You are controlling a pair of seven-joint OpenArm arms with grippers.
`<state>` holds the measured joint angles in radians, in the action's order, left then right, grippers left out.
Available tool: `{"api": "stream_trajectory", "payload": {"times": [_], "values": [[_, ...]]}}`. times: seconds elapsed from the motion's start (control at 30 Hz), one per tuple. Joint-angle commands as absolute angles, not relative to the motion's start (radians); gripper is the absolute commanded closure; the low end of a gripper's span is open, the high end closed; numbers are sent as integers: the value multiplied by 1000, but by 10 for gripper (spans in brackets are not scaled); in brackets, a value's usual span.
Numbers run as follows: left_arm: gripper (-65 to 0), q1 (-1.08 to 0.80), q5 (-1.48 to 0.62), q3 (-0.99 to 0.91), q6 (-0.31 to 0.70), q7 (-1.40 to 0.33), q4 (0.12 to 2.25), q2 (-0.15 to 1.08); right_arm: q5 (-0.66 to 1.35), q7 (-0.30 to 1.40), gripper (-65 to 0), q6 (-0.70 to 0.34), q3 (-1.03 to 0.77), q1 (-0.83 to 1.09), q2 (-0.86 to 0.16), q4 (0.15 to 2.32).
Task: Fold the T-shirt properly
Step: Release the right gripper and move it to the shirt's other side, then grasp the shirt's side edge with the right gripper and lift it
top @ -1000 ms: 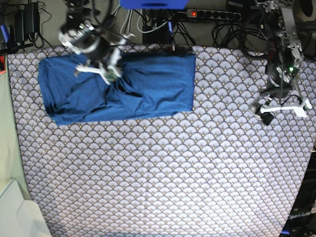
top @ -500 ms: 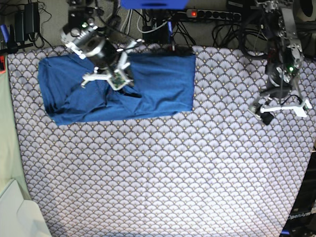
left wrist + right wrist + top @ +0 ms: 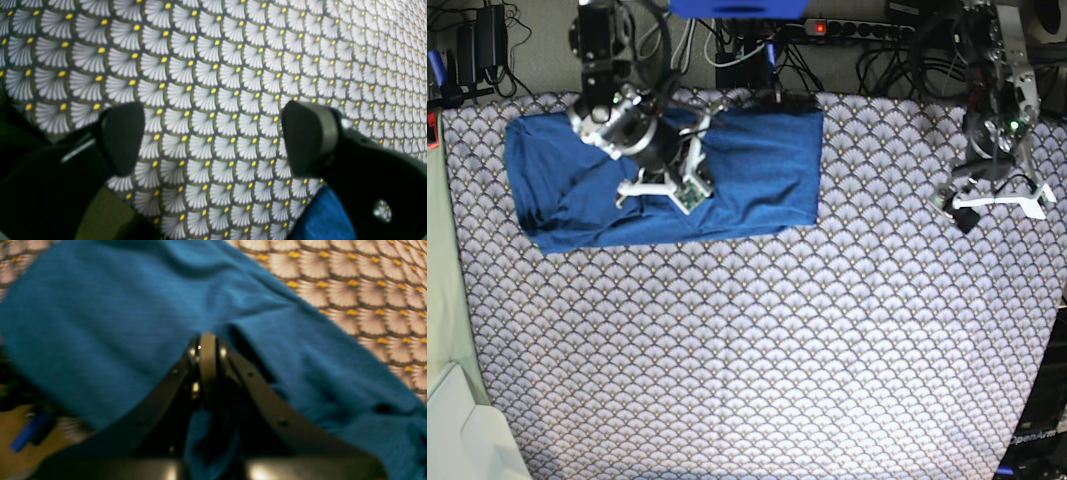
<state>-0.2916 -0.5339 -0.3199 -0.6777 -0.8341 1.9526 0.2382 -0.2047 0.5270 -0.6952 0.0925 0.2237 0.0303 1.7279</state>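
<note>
The T-shirt (image 3: 757, 170) is a plain blue garment lying folded into a wide rectangle at the back left of the patterned tablecloth (image 3: 747, 350). My right gripper (image 3: 667, 188) is above its middle. In the right wrist view the gripper (image 3: 206, 343) has its jaws together, pinching a ridge of the blue fabric (image 3: 100, 306), with some cloth bunched between the fingers. My left gripper (image 3: 992, 203) hangs at the right side of the table, far from the shirt. In the left wrist view it (image 3: 213, 140) is open and empty above the bare cloth (image 3: 213, 50).
A power strip (image 3: 857, 28) and tangled cables lie beyond the table's back edge. A white bin (image 3: 457, 430) stands at the front left corner beside a pale green surface (image 3: 442, 250). The cloth's right edge runs close to the left arm.
My right gripper has moved right and toward the front across the shirt, drawing the creased fabric with it. The left gripper has shifted slightly toward the back.
</note>
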Motion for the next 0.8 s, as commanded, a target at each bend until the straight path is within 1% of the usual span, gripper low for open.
{"api": "stream_trajectory", "payload": {"times": [0.0,0.1,0.33,0.4,0.57,0.7,0.77], "values": [[-650,-286,-547,-323,-698,-832,1972,249,-196,506,0,-698,91,209,35,1728],[-650,-286,-549,-318,-698,-832,1972,249,-196,504,0,-698,36,176,35,1705],[-650,-286,-549,-318,-698,-832,1974,248,-197,512,0,-698,-214,33,21,1682],[-650,-285,-549,-318,-698,-832,1974,246,-197,512,0,-698,-260,12,13,1690],[-650,-280,-550,-317,-698,-832,1974,246,-196,513,0,-698,-341,-1,-15,1712],[-650,-277,-549,-249,-698,-832,1972,266,-196,515,0,-698,-397,7,-22,1707],[-650,-275,-549,-208,-698,-831,1974,275,-196,515,-22,-698,-433,10,-22,1705]]}}
